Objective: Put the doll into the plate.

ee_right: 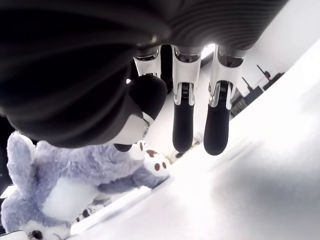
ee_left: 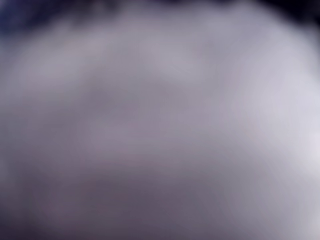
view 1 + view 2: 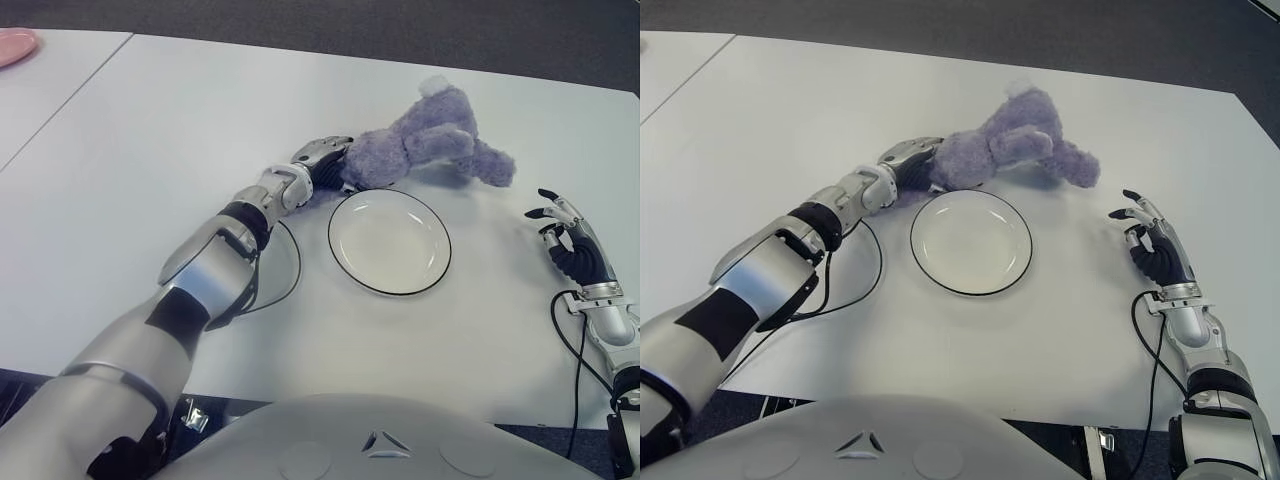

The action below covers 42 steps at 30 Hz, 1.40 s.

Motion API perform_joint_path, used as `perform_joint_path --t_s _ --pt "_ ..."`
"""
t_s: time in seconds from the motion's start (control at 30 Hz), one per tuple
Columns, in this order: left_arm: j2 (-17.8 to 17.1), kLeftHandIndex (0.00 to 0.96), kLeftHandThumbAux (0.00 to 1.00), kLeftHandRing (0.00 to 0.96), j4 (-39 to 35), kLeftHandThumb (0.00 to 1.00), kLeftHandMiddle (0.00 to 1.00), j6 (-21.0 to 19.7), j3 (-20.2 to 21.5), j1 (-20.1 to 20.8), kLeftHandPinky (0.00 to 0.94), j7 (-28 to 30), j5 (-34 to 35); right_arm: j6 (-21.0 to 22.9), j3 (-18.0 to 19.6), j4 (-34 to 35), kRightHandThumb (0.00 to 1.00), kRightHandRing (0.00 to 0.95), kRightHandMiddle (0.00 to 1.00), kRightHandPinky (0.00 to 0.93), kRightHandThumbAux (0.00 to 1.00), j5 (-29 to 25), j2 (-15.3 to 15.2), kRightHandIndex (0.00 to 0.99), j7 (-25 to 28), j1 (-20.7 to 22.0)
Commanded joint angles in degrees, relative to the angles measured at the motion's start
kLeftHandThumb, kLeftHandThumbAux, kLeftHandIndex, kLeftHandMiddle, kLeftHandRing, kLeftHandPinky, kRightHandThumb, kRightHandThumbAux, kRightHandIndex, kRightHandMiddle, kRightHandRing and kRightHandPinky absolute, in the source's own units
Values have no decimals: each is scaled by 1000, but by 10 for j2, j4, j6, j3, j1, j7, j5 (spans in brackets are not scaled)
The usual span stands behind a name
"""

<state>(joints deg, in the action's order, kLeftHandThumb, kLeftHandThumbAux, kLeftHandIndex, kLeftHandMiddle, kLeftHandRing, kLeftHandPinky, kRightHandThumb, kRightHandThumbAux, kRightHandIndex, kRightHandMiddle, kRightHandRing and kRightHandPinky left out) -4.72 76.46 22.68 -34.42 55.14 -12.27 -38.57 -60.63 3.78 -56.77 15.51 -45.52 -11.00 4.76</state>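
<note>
A white table [image 3: 150, 120] is seen filling most of both eye views, its surface plain and matte. A thin seam [image 3: 70, 95] is seen running diagonally across its far left part, where a second white panel adjoins the main one. At the far left corner of the left eye view, part of a pink object [image 3: 15, 44] is seen lying on that panel, cut off by the edge of the view. Beyond the far edge of the table, a dark grey floor [image 3: 400, 40] is shown. A black cable [image 3: 285, 265] is seen curving in a loop on the table, and another black cable [image 3: 572, 345] is seen trailing over the near right edge.
</note>
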Motion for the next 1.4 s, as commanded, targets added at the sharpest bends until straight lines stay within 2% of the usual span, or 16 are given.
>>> perform_joint_path --t_s 0.03,0.07,0.1,0.13,0.17,0.23,0.4,0.43,0.53,0.63,0.9,1.1,1.4 --pt "9 186 736 8 16 0 0 -13 -13 -35 100 -9 -19 15 -30 -31 1000 285 94 420 741 16 68 309 6 -50" --pt "9 206 747 62 17 0 33 -21 -12 -37 155 -25 -19 15 -29 -35 1000 285 96 420 741 10 70 307 11 -49" --pt "9 274 772 194 18 0 135 -26 -11 -39 267 -36 -20 14 -28 -37 1000 284 101 420 741 6 72 302 15 -48" --pt "10 298 781 241 19 0 171 -33 -11 -40 308 -52 -21 14 -27 -40 1000 284 103 420 741 2 74 300 19 -47" --pt "11 371 790 342 19 39 261 -38 -11 -41 401 -61 -21 13 -27 -41 1000 286 108 419 741 -1 75 296 22 -46" --pt "12 466 791 472 20 103 382 -48 -14 -41 527 -81 -25 13 -26 -44 1000 288 115 419 741 -5 77 292 27 -45" --pt "18 572 760 647 22 229 587 -81 -17 -40 711 -135 -34 9 -26 -52 1000 296 126 419 741 -12 82 286 36 -39" --pt "19 524 741 700 23 399 653 -89 -16 -40 757 -148 -35 7 -26 -54 1000 293 129 419 741 -14 83 283 38 -38" --pt "21 469 717 784 24 606 752 -104 -12 -39 832 -180 -37 3 -25 -60 1000 287 134 419 741 -18 86 277 43 -35" --pt "22 451 708 822 24 676 802 -107 -9 -40 865 -198 -38 1 -25 -63 1000 283 136 419 742 -18 87 274 45 -34" --pt "7 443 705 874 20 710 873 -102 -5 -22 887 -244 -40 -3 -24 -67 1000 286 136 418 740 -20 91 281 46 -34" --pt "-5 442 707 880 17 711 885 -89 -3 -13 884 -241 -39 1 -25 -66 1000 308 145 418 739 -17 95 288 42 -35" --pt "-49 442 709 876 4 710 885 -34 -15 14 883 -222 -50 13 -30 -61 1000 329 152 418 738 -8 101 290 31 -35"
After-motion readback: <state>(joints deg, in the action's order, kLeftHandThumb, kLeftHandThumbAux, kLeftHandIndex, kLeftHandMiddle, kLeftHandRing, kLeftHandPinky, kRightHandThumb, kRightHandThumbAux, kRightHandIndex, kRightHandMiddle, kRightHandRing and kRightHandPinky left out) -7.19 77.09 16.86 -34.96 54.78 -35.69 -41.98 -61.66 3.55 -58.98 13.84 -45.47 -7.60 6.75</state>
